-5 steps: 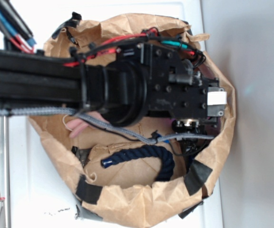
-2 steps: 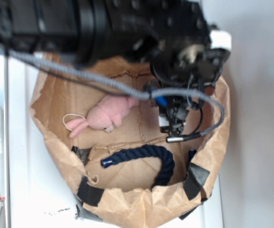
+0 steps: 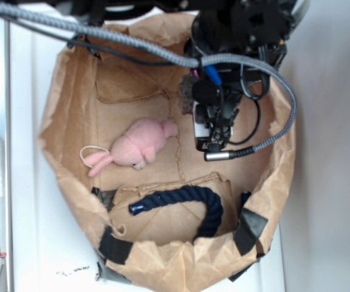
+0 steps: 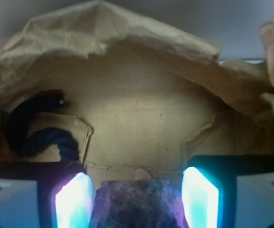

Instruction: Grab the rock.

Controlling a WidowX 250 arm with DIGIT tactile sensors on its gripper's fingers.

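Wrist view: rock (image 4: 139, 202) sits low centre between the two lit fingers (image 4: 74, 202), dark, rough, purplish under the glow; its bottom is cut off by the frame edge.
Gripper (image 4: 137, 202): jaws flank the rock on both sides; it is clamped between them.
Exterior view: gripper (image 3: 214, 131) hangs inside the paper bag (image 3: 72, 182), just right of the pink plush toy (image 3: 135, 146); rock partly hidden behind arm and cables.
Rope (image 3: 181, 201): dark blue, curved, below the plush toy, near the bag's lower wall; in the wrist view it shows at far left (image 4: 32, 135), partly in shadow.
Arm: upper part cut off at top edge.
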